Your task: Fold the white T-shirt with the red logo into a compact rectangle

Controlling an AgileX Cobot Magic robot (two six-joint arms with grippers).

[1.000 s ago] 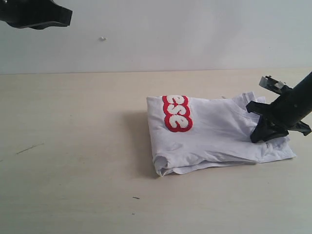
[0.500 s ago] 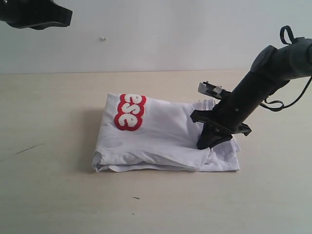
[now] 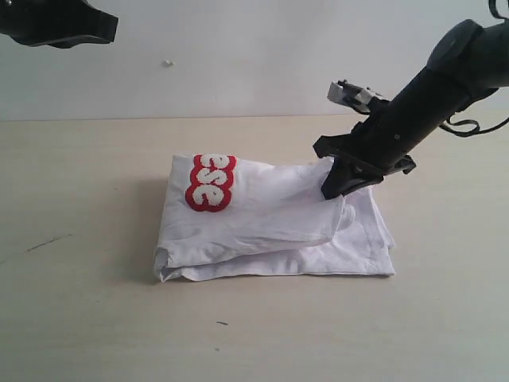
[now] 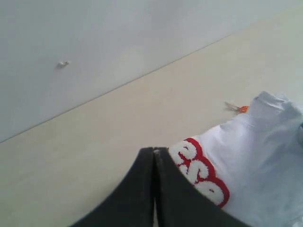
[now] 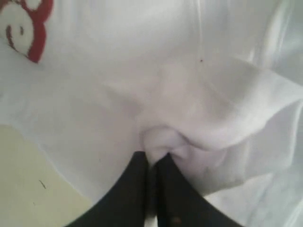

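Observation:
The white T-shirt [image 3: 270,227] lies partly folded on the table, its red logo [image 3: 211,182] showing at the far left corner, with the white letters "ese" readable. My right gripper [image 3: 334,189] is shut on a pinch of the shirt's top layer near its right end and holds that fold a little above the lower layers; the bunched cloth [image 5: 161,139] sits between its fingertips. My left gripper [image 4: 154,151] is shut with nothing in it, raised high at the upper left [image 3: 56,22], looking down on the logo [image 4: 201,172].
The pale wooden table [image 3: 95,302] runs to a white wall at the back. A small orange tag [image 4: 242,109] shows by the shirt's neck. A dark scratch [image 3: 48,243] and small specks mark the table at the left and front.
My right gripper first dragged the shirt to the left across the table, then lifted the pinched fold up and back. The left arm has not moved.

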